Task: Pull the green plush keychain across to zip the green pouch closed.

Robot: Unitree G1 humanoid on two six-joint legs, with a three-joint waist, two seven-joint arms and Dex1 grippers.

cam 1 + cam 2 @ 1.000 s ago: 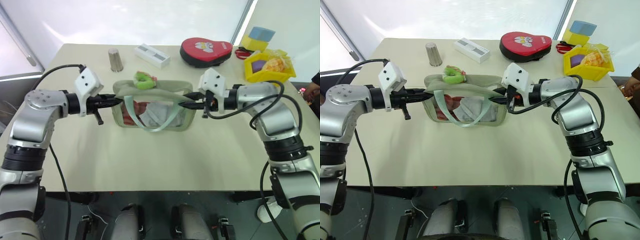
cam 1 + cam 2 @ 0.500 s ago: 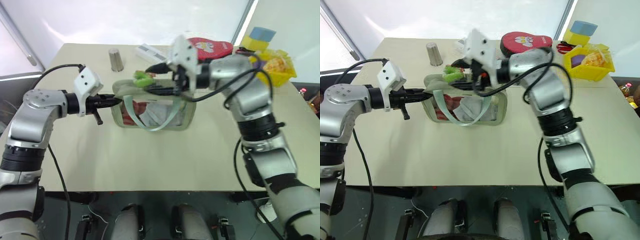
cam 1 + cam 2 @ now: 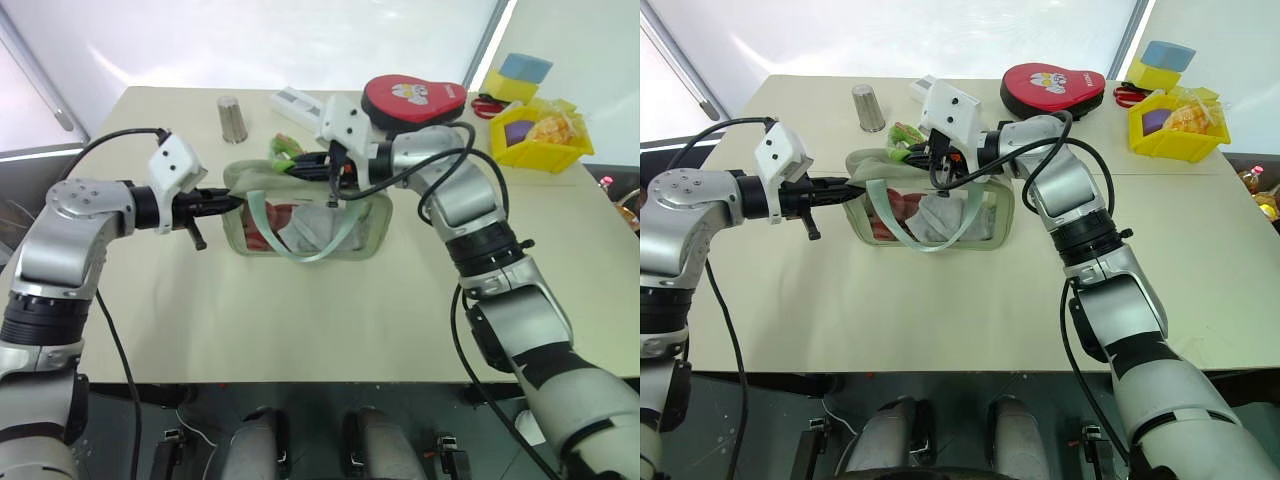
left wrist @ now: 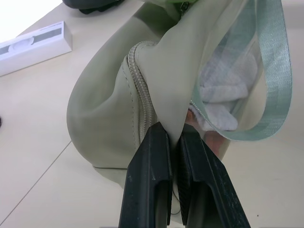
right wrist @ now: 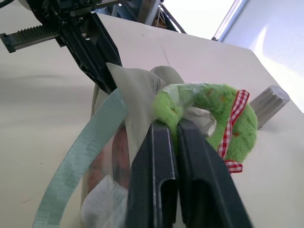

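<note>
Right gripper swung over and is now pinching the green plush keychain; left gripper stays clamped on the green pouch.

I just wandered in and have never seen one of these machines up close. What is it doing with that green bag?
The robot is zipping a green pouch closed on the table. Its left tool is shut on the fabric at one end of the pouch, pinning it. Its right tool is shut on the green plush keychain that hangs on the zipper pull, near the same end. The top of the pouch looks open for most of its length.
</note>
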